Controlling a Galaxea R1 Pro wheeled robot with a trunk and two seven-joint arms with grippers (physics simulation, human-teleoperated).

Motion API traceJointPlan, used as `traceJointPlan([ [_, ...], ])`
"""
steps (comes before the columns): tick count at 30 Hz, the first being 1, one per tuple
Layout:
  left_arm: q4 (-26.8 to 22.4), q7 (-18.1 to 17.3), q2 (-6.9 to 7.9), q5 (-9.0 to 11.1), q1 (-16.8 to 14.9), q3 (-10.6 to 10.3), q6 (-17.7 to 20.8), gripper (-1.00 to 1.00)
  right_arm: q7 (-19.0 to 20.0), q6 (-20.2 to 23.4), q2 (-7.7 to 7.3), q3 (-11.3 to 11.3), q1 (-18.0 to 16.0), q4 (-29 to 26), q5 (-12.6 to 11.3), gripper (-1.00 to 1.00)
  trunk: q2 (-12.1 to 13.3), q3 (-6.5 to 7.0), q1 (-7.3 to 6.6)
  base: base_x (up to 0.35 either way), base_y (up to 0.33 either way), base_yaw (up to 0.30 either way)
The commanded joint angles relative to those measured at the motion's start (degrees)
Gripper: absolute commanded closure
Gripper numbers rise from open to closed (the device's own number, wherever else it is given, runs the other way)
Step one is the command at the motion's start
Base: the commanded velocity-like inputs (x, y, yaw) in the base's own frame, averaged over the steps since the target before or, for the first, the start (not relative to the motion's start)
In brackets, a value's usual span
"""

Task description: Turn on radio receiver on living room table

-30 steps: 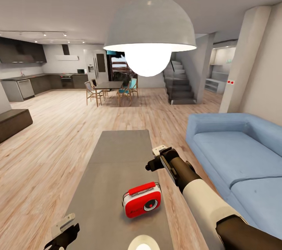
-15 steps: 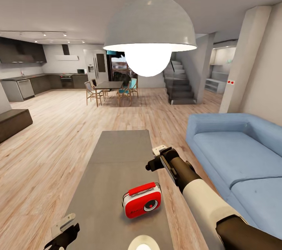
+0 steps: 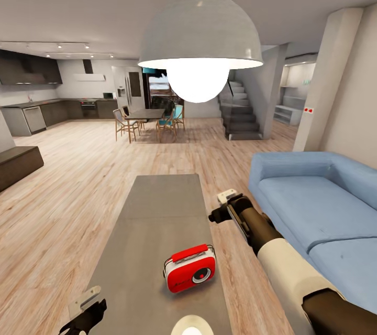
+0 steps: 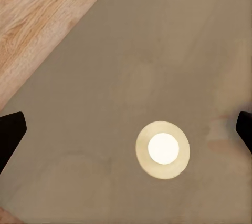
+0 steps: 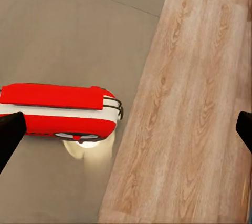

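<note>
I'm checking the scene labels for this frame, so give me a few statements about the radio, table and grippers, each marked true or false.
1. The radio receiver stands on the table. True.
2. The right gripper grips the radio's handle. False: it hovers apart from the radio, near the table's edge on the sofa side.
3. The radio is blue. False: it is red with white sides.
4. The left gripper is over the table. True.

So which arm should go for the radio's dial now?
Probably the right. Its gripper hangs open above the table edge beyond the radio receiver, which its wrist camera shows. The left gripper sits low by the near-left edge, its camera facing bare tabletop.
</note>
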Motion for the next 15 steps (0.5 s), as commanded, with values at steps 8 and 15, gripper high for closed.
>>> traceJointPlan([
  [8,0.0,-0.1,-0.02,0.1,0.0,0.0,0.0,-1.00,0.9,0.0,-0.24,0.0,0.0,-0.3,-0.3,-1.00,0.0,0.00,0.00,0.000,0.000,0.000],
  [15,0.0,-0.1,-0.01,0.1,0.0,-0.1,0.0,-1.00,1.0,0.1,-0.14,0.0,0.0,-0.2,-0.6,-1.00,0.0,0.00,0.00,0.000,0.000,0.000],
])
